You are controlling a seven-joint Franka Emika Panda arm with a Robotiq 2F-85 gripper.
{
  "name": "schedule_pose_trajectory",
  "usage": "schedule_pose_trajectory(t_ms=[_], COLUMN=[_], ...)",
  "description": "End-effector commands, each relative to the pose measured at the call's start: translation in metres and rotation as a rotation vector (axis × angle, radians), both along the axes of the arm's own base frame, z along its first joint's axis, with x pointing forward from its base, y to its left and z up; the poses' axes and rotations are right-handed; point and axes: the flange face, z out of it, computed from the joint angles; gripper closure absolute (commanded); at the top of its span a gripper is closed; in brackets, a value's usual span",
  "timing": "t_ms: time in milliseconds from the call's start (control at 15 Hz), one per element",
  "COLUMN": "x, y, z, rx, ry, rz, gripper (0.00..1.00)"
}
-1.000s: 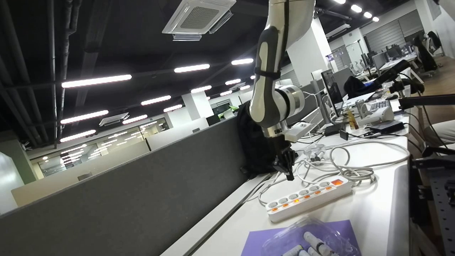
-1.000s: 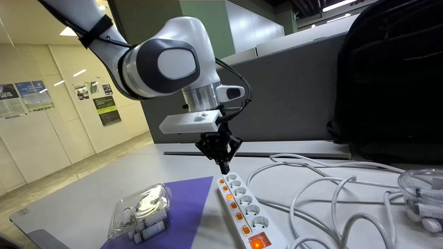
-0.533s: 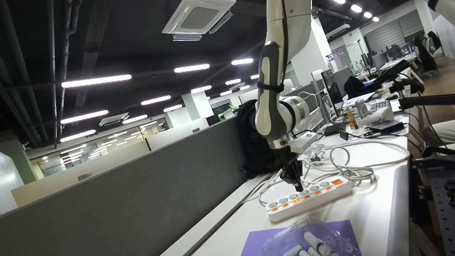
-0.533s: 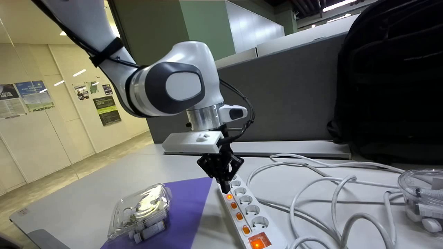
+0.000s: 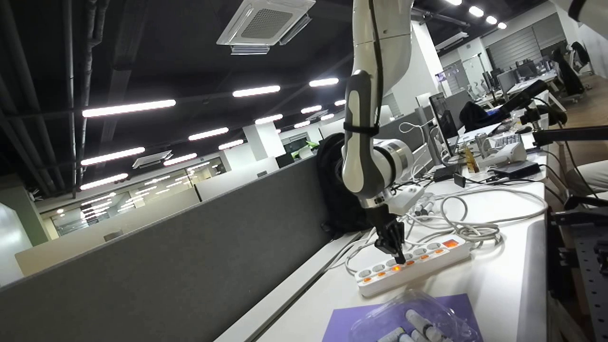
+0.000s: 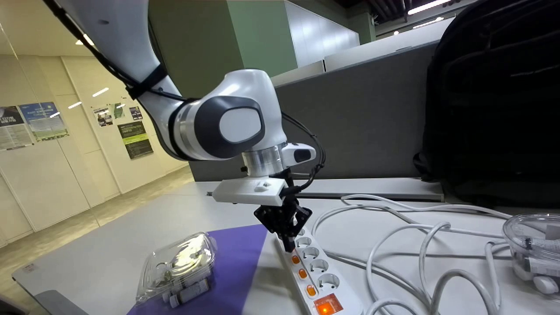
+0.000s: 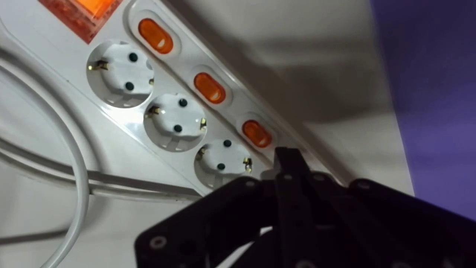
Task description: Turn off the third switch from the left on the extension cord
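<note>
The extension cord is a white power strip [image 5: 420,274] lying on the white table, with a row of sockets and small orange switches. It also shows in an exterior view [image 6: 314,275] and in the wrist view [image 7: 167,83]. The third switch from the left [image 5: 396,269] glows orange; in the wrist view it is hidden behind the gripper. My gripper [image 5: 401,261] is shut and empty and points down, its tips right beside that switch. In an exterior view the gripper tips [image 6: 289,248] cover the switch. In the wrist view the tips [image 7: 288,152] lie just past an unlit switch [image 7: 256,133]. Contact is unclear.
A lit main switch [image 6: 327,305] sits at the strip's end. A purple sheet [image 6: 245,271] with a clear box of tubes [image 6: 175,267] lies beside the strip. Loose white cables [image 6: 376,258] and a clear round tub [image 6: 536,249] lie on the other side. A grey partition [image 6: 363,118] and black backpack [image 6: 494,109] stand behind.
My shut gripper has come down from above the strip's far side onto the switch row beside the third switch. The strip has not moved.
</note>
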Motion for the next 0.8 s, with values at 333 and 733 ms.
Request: schedule_pose_trajectory(t_ms=[333,733], x=[0.019,0.024], y=[0.011,0.015], z=[-0.005,-0.013], rx=[-0.003,-0.005], ry=[-0.01,0.007], rz=[0.012,0.033], gripper=[1.0,1.0])
